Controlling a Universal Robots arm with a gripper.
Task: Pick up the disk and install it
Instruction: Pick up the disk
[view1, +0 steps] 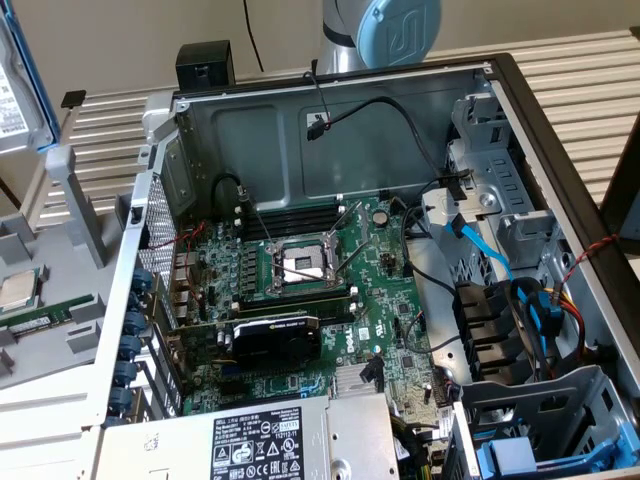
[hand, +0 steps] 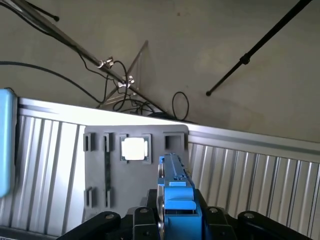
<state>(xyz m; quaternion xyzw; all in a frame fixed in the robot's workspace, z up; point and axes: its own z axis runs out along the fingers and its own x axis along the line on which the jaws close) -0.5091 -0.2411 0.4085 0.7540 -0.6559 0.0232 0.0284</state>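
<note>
The gripper (hand: 176, 214) is clamped on the disk (hand: 172, 175), whose bright blue carrier frame stands edge-on between the black fingers. The disk is lifted clear of the desk (hand: 260, 170) and hangs over the near edge of a grey parts tray (hand: 95, 175). In the exterior view the disk (view1: 12, 90) shows at the far left edge, label outward, above that tray.

The tray's pockets hold a square silver CPU chip (hand: 134, 148) and, in a narrow slot beside it, a memory stick (hand: 106, 170). Slatted desk runs free on either side of the tray.

To the exterior view's right of the tray lies the computer case (view1: 500, 75), open side up. It contains the motherboard (view1: 390, 290), a graphics card (view1: 275, 335) and the power supply (view1: 260, 440). A drive cage (view1: 540, 420) sits along its right wall, with a blue carrier (view1: 520, 460) in the lowest corner. Loose cables cross the bare back wall.
</note>
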